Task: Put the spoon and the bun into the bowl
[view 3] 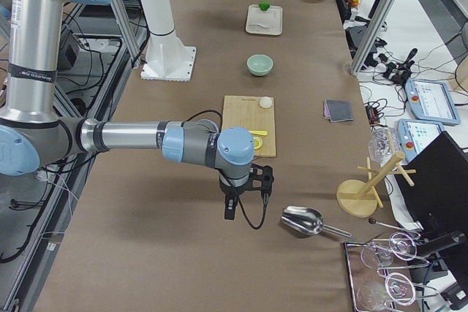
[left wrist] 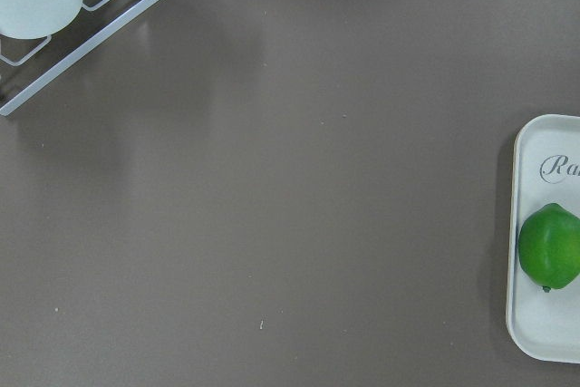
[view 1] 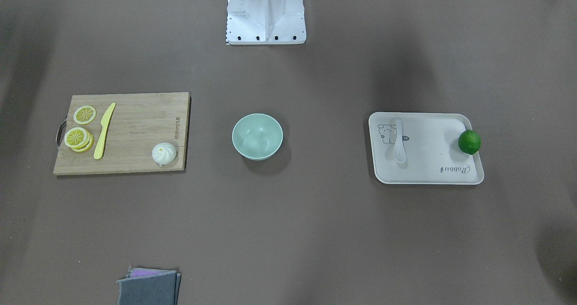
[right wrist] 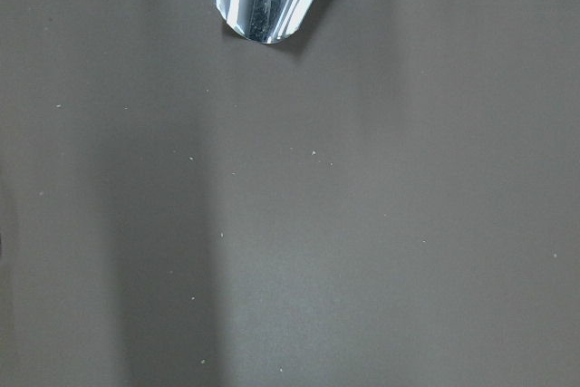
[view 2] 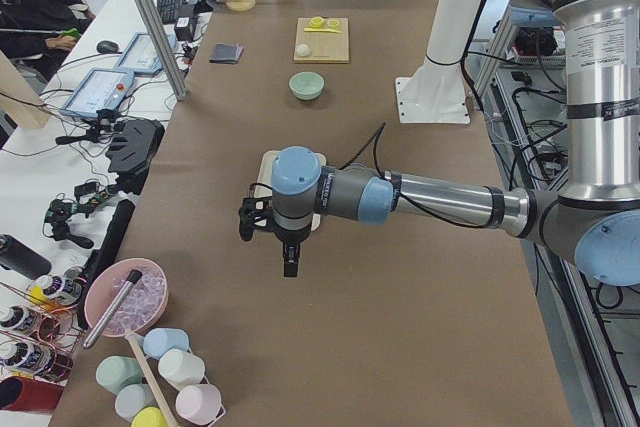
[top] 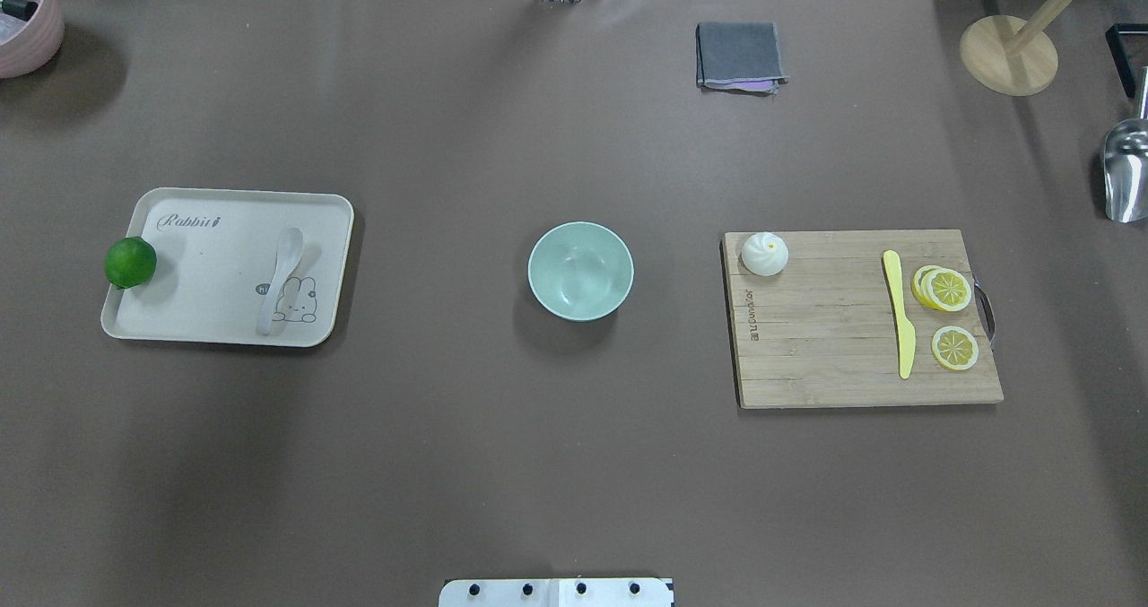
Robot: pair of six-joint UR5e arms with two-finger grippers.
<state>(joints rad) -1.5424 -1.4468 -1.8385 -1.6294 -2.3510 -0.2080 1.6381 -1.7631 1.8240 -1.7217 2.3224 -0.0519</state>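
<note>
The mint-green bowl (top: 580, 271) stands empty at the table's middle, also in the front view (view 1: 257, 136). The white spoon (top: 280, 277) lies on a beige tray (top: 215, 230) to the left; it also shows in the front view (view 1: 399, 143). The white bun (top: 765, 254) sits on a wooden cutting board's (top: 825, 347) corner nearest the bowl. My left gripper (view 2: 289, 265) hangs over the table beyond the tray's outer end. My right gripper (view 3: 228, 212) hangs beyond the board, near a metal scoop. Both show only in side views, so I cannot tell if they are open or shut.
A green lime (top: 130, 262) sits at the tray's outer edge. A yellow knife (top: 900, 325) and lemon slices (top: 946, 307) lie on the board. A folded grey cloth (top: 740, 56), a metal scoop (top: 1126, 172), a wooden stand (top: 1009, 51) and a pink bowl (top: 27, 29) ring the table.
</note>
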